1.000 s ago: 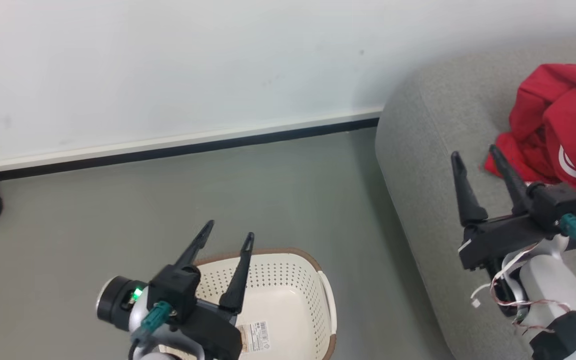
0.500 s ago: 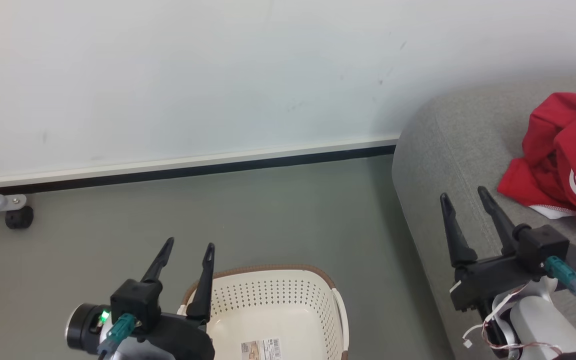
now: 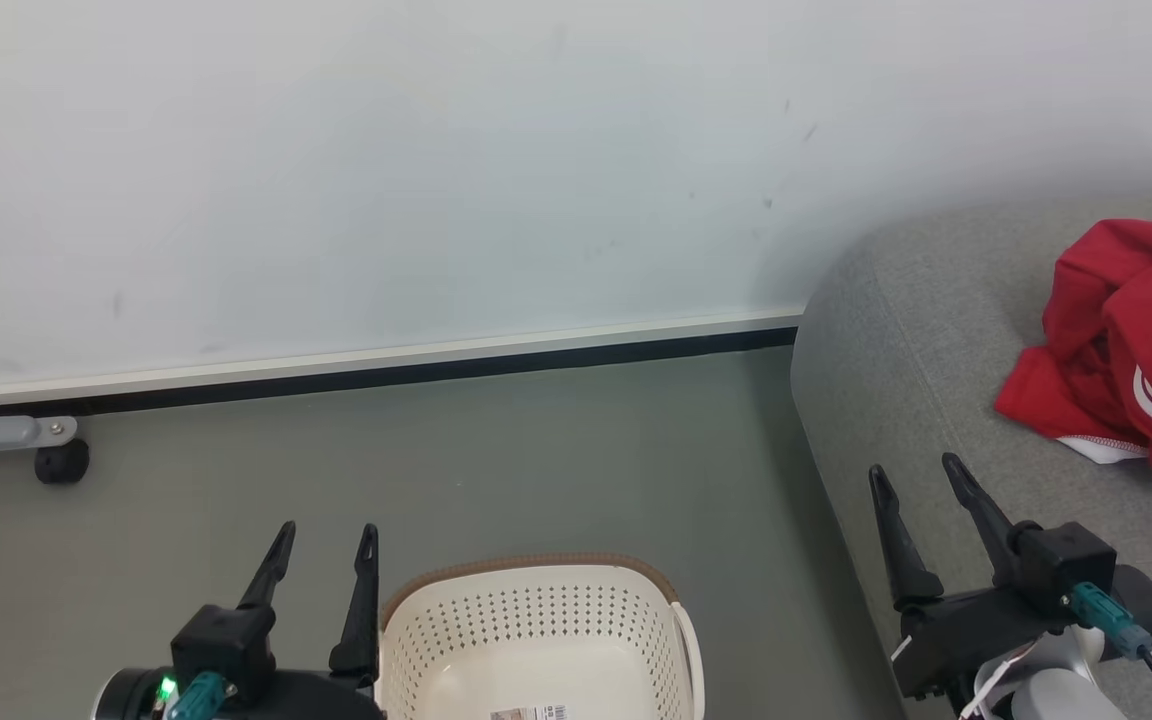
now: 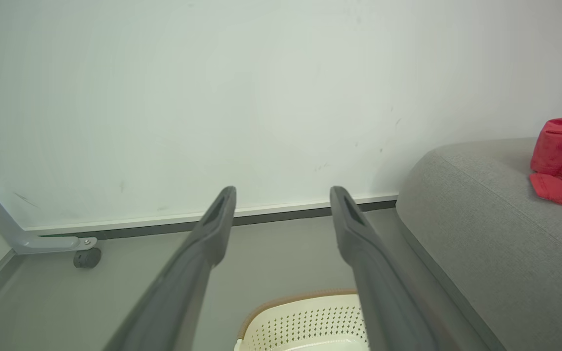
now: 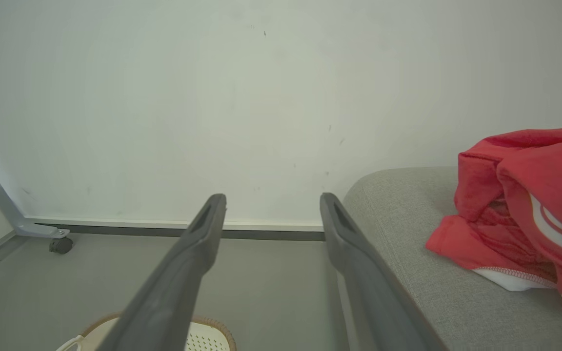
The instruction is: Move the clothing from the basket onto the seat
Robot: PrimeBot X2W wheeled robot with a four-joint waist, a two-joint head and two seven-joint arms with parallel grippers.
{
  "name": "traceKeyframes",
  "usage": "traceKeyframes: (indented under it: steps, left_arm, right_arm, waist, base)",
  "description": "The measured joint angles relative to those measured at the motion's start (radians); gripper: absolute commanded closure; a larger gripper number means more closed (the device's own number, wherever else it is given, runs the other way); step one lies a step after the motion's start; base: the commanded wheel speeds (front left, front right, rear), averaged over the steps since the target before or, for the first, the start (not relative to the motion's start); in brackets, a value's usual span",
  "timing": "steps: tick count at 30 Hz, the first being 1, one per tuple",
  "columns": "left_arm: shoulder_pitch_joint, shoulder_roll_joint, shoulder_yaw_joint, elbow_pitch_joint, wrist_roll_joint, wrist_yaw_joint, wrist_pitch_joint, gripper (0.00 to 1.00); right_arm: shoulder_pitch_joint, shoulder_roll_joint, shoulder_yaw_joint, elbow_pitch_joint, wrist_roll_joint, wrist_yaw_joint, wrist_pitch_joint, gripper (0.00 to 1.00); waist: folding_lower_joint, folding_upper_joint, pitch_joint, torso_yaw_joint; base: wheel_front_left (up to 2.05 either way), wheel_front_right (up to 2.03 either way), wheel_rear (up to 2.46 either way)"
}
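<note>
The red clothing (image 3: 1131, 350) with white stripes lies bunched on the grey seat (image 3: 906, 340) at the right; it also shows in the right wrist view (image 5: 530, 209) and the left wrist view (image 4: 561, 158). The cream basket (image 3: 536, 640) with a brown rim stands on the floor at the bottom centre, and what I can see of its inside holds nothing but a paper label. My left gripper (image 3: 324, 540) is open, just left of the basket, holding nothing. My right gripper (image 3: 914, 475) is open over the seat's front edge, left of the clothing and apart from it.
A pale wall (image 3: 436, 170) with a dark baseboard runs behind the grey floor (image 3: 496, 450). A grey frame leg with a black caster (image 3: 61, 462) sits at the far left by the wall.
The head view has tilted up, so everything sits lower in the picture. Both grippers have sunk toward the bottom edge, the left one shifting from over the basket to its left. Both stayed open.
</note>
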Motion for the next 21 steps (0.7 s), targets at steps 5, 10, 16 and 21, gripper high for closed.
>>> traceKeyframes:
  steps: [5, 10, 16, 21]
  left_arm:
    - [0.033, -0.006, 0.026, -0.004, 0.001, 0.0, -0.003, 0.0]
    - [0.038, -0.015, 0.046, -0.013, 0.006, 0.001, -0.003, 0.0]
    - [0.055, -0.022, 0.057, -0.018, 0.009, 0.001, -0.002, 0.0]
    - [0.055, -0.031, 0.066, -0.025, 0.016, 0.001, -0.001, 0.0]
  right_arm:
    - [0.028, -0.005, -0.003, -0.026, 0.0, -0.013, 0.018, 0.0]
    - [0.042, -0.011, -0.011, -0.051, 0.0, -0.018, 0.035, 0.0]
    - [0.047, -0.015, -0.016, -0.07, 0.0, -0.023, 0.053, 0.0]
    - [0.05, -0.021, -0.017, -0.09, 0.0, -0.03, 0.069, 0.0]
  waist:
    - [-0.0001, 0.0, -0.006, 0.003]
    - [-0.0001, 0.0, -0.008, 0.005]
    - [-0.0001, -0.0001, -0.01, 0.005]
    - [0.0, 0.0, -0.01, 0.006]
  base:
    - [0.0, 0.0, 0.0]
    - [0.0, 0.0, 0.0]
    - [0.0, 0.0, 0.0]
    - [0.0, 0.0, 0.0]
